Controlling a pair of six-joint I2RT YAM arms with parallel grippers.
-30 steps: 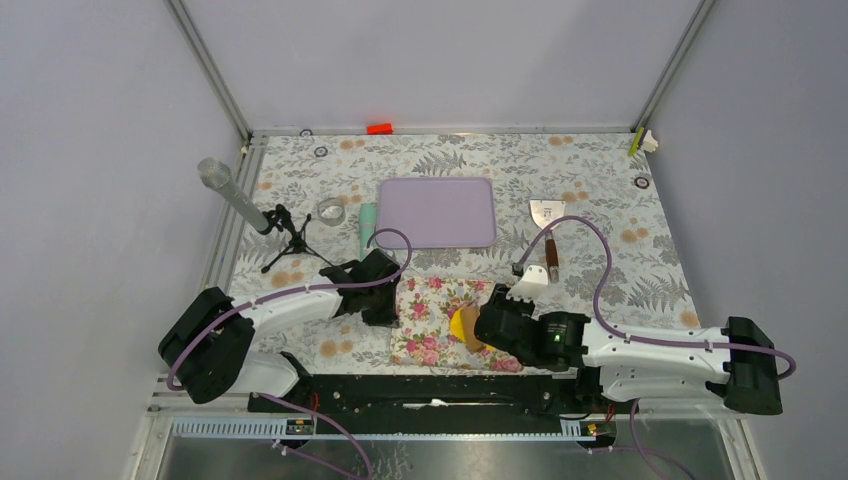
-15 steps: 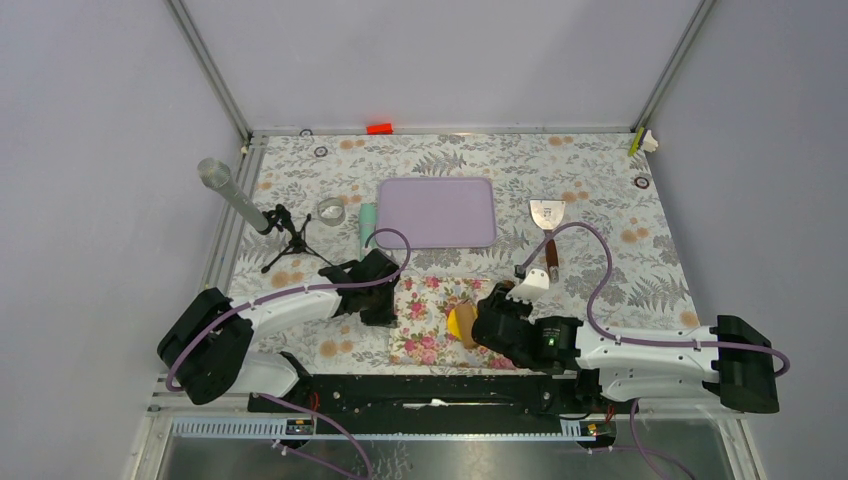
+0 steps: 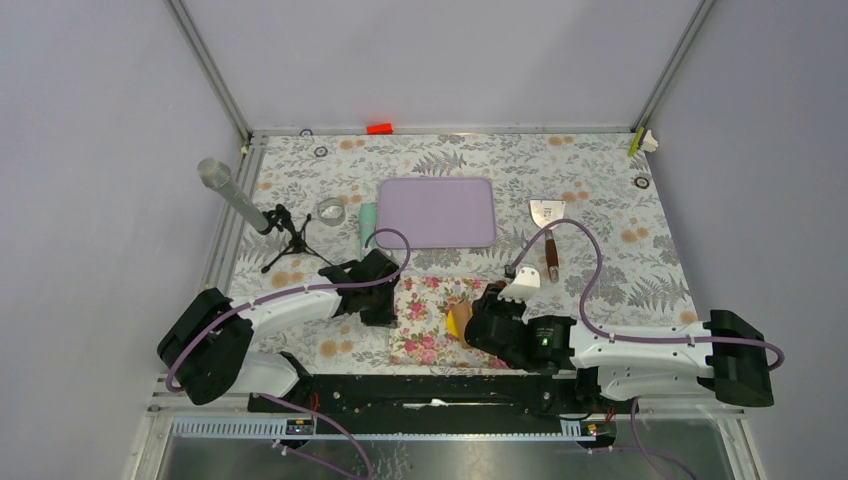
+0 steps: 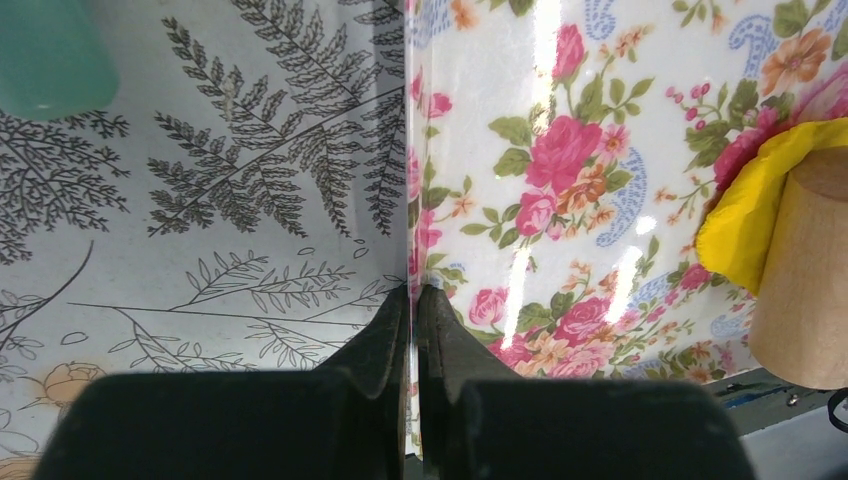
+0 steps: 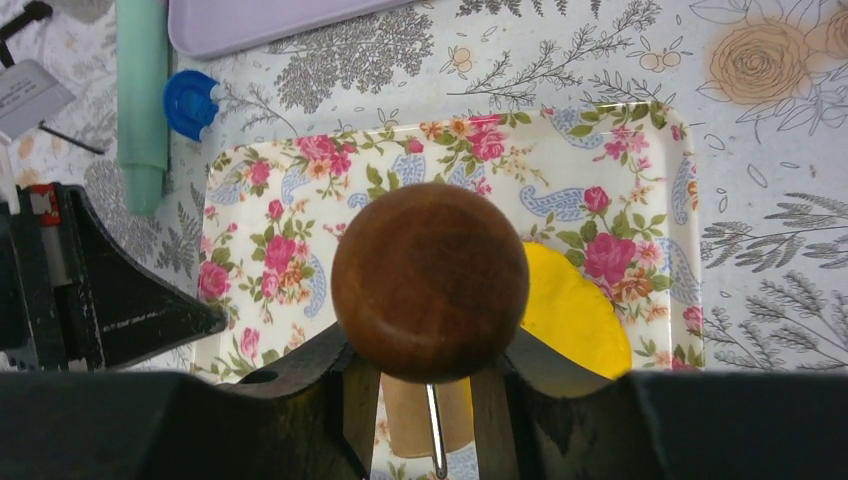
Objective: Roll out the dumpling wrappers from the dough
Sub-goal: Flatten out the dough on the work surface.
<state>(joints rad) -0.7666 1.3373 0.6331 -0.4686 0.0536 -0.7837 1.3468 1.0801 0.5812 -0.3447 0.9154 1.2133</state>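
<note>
**Change.** Over the last second the right arm (image 3: 640,350) has moved left along the near edge of the counter (image 3: 620,190). This has carried the rolling pin (image 5: 430,280) further across the floral tray (image 3: 425,320). From above, less of the dough (image 3: 455,322) shows than before; only a yellow sliver remains at the pin's left side. The left arm (image 3: 280,305) has not moved. Judgement: a rolling stroke is in progress and the dough is being pressed thinner, but flattening is not finished.

**Pose.**
- Right arm: low and extended leftward. The right claw (image 5: 430,400) is clamped on the pin's shaft, just behind the round knob.
- Left arm: reaches in from the left. The left claw (image 4: 412,320) is together on the tray's left rim and appears to pin it in place.

**Dough position.** The dough lies on the right half of the tray, partly under the pin, and reads as a flattened yellow patch.
</note>
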